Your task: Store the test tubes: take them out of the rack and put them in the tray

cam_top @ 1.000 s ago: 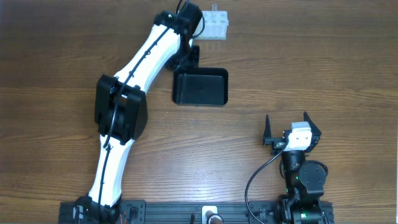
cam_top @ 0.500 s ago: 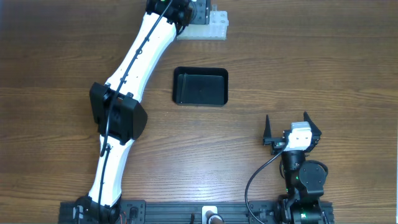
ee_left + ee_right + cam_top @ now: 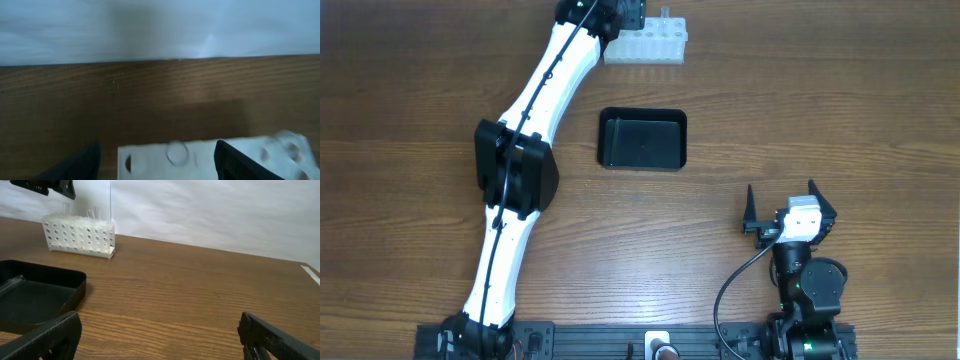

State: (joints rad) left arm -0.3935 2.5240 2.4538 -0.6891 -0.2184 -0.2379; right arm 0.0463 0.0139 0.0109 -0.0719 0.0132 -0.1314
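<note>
The white perforated rack (image 3: 650,45) stands at the table's far edge with clear test tubes (image 3: 95,213) upright in it. My left gripper (image 3: 160,162) hovers open above the rack's (image 3: 200,157) left part, its dark fingers (image 3: 80,162) on either side of a tube mouth (image 3: 175,152). From above, the left gripper (image 3: 625,15) shows at the rack's far left corner. The black tray (image 3: 642,138) sits nearer, mid-table; a clear tube (image 3: 10,285) seems to lie along its left wall. My right gripper (image 3: 782,208) rests open near its base, holding nothing.
The left arm (image 3: 535,110) stretches diagonally across the left half of the wooden table. A white wall rises right behind the rack (image 3: 80,237). Bare wood lies between the tray (image 3: 35,295) and the right gripper.
My left gripper has moved from the tray's far left corner up to the rack and now hangs over its left end. The right arm has stayed still.
</note>
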